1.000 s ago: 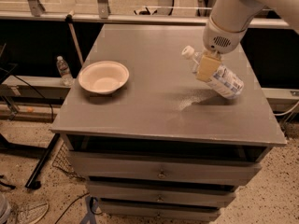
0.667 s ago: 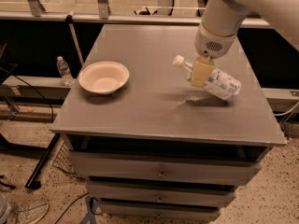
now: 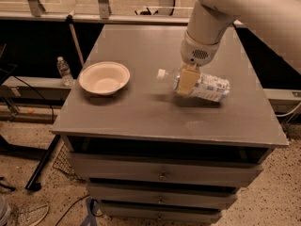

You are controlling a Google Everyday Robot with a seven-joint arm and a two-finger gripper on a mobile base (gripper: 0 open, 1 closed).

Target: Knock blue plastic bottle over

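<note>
The blue plastic bottle (image 3: 207,87) is held at a gentle slant over the grey table (image 3: 141,112), right of centre, white cap pointing left and blue-and-white label to the right. My gripper (image 3: 186,81) hangs from the white arm directly over the bottle's middle, its tan fingers (image 3: 186,80) in front of the bottle and holding it. A white bowl (image 3: 104,77) sits on the table's left part, well apart from the gripper.
A much smaller clear bottle (image 3: 64,71) stands on a low ledge left of the table, off its top. Drawers (image 3: 162,175) run under the table's front edge. Black cables and a stand leg lie on the floor at left.
The bottle has tipped from a slant to a gentler slant and shifted left. My gripper has moved left and slightly toward the front with it.
</note>
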